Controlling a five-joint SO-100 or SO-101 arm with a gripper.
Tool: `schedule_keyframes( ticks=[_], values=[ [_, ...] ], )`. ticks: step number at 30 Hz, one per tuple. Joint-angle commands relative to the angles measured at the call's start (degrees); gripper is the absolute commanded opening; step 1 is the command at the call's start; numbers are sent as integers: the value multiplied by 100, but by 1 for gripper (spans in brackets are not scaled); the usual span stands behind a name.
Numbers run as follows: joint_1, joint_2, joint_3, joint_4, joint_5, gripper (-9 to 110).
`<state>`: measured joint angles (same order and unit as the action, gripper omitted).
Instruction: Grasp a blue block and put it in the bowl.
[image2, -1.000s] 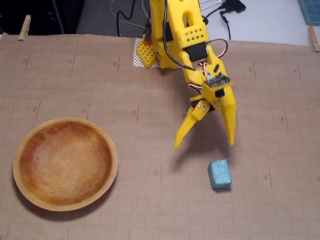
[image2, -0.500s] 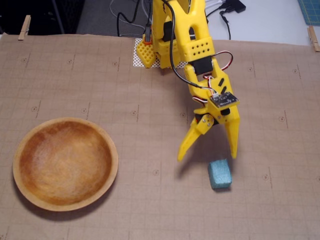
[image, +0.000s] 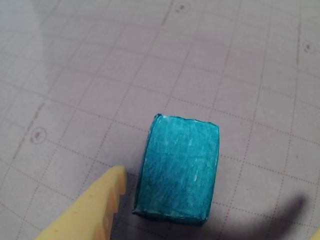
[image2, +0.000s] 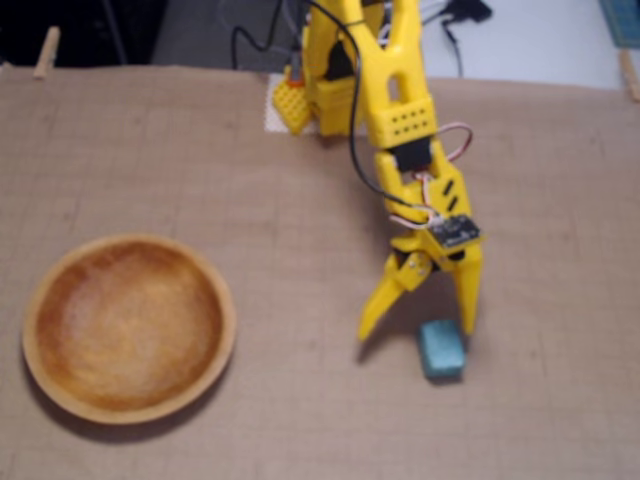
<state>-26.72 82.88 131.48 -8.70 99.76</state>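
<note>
The yellow gripper (image2: 417, 331) hangs spread wide over the grid paper (image2: 200, 170), gripping nothing. The blue block (image2: 441, 349) lies just below its fingertips, well apart from the wooden bowl (image2: 50, 381).

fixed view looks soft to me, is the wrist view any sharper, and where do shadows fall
Fixed view: blurred throughout, the paper's grid lines barely visible, blue block edges smeared. Wrist view: sharper, block texture and grid clear; a dark shadow lies at lower right, and the gripper finger is slightly soft.

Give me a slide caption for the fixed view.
Yellow robot hand, open, poised over a blue block on brown paper; the wooden bowl sits empty at left.
</note>
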Motion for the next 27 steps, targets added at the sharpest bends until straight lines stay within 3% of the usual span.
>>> schedule_keyframes(
  ticks=[1, 27],
  values=[
    [-18, 97, -316, -114, 35, 54],
    [-9, -563, -844, -79, 44, 54]
  ],
)
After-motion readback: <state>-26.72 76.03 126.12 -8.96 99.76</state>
